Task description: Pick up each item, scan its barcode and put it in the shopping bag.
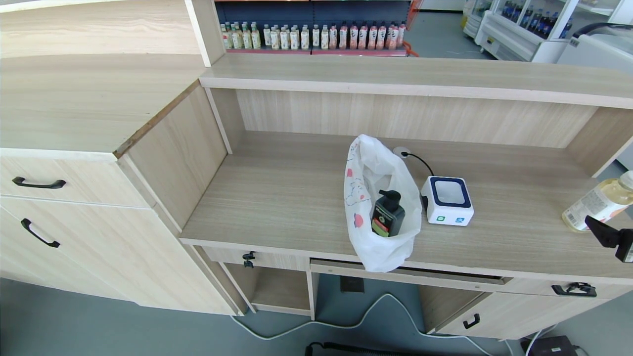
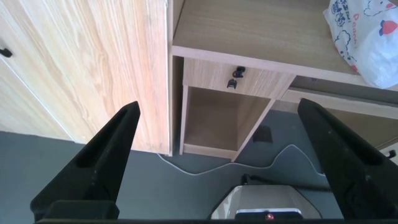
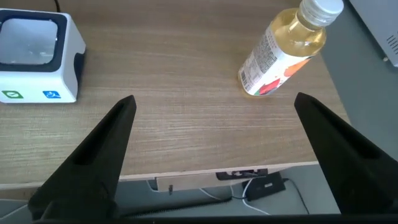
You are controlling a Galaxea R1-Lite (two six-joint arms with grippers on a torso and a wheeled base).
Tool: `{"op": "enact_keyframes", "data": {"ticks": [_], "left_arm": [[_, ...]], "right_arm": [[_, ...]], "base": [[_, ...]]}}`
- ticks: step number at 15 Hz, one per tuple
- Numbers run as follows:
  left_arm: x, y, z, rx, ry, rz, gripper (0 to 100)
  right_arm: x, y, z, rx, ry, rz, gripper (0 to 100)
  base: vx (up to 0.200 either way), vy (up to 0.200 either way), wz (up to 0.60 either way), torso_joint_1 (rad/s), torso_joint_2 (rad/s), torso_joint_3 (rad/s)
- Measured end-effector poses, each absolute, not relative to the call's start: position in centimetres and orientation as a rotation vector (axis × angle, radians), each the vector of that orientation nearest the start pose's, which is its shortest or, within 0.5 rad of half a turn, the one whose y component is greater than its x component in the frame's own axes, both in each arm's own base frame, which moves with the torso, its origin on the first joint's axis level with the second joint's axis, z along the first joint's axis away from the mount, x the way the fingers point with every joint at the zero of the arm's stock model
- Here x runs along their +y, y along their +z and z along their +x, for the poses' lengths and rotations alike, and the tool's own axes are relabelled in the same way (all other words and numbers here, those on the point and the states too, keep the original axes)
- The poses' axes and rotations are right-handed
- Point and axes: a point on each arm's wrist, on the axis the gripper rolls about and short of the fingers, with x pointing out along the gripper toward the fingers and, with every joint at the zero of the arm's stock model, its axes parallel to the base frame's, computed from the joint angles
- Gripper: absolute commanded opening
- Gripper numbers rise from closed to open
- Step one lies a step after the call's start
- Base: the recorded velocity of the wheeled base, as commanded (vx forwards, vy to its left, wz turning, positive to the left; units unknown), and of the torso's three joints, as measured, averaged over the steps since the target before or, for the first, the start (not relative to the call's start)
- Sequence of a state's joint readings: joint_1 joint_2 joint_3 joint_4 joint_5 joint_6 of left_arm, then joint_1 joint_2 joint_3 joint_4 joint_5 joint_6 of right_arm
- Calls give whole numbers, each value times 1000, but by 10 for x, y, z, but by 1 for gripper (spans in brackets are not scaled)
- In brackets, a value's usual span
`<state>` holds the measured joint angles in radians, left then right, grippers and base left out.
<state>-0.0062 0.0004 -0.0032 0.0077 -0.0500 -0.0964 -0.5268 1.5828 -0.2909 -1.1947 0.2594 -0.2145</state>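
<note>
A white shopping bag [image 1: 366, 163] stands open on the wooden counter [image 1: 287, 198], and a black pump bottle [image 1: 388, 216] sits upright inside it. Right beside the bag is the white and blue scanner [image 1: 446, 200] [image 3: 36, 59]. A bottle of yellowish drink [image 1: 597, 201] [image 3: 283, 50] stands upright on the counter's far right end. My right gripper [image 1: 607, 235] [image 3: 216, 102] hovers open and empty just in front of that bottle, near the counter's front edge. My left gripper [image 2: 219, 109] hangs open and empty below counter level, left of the bag [image 2: 367, 37].
A raised shelf [image 1: 415, 74] overhangs the back of the counter. A tall cabinet with drawers [image 1: 74, 207] stands to the left. A shallow drawer [image 1: 405, 274] juts out under the bag. Keys hang in a lock [image 1: 248, 258] [image 2: 234, 77]. Cables [image 1: 346, 321] lie on the floor.
</note>
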Motion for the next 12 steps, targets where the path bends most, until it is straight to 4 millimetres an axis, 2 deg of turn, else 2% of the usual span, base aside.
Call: {"op": "enact_keyframes", "data": {"ticks": [5,12], "left_arm": [[-1,76,-23,8,-56,-97,100],[-1,76,-23,7,-54,-89,100]], "right_arm": [[-111,142,200,124,-262,-174,100],[-113,139,200,134,-269,-170,100]], "base": [[0,0,0,0,0,0],[0,-200,0,2,2,3]]}}
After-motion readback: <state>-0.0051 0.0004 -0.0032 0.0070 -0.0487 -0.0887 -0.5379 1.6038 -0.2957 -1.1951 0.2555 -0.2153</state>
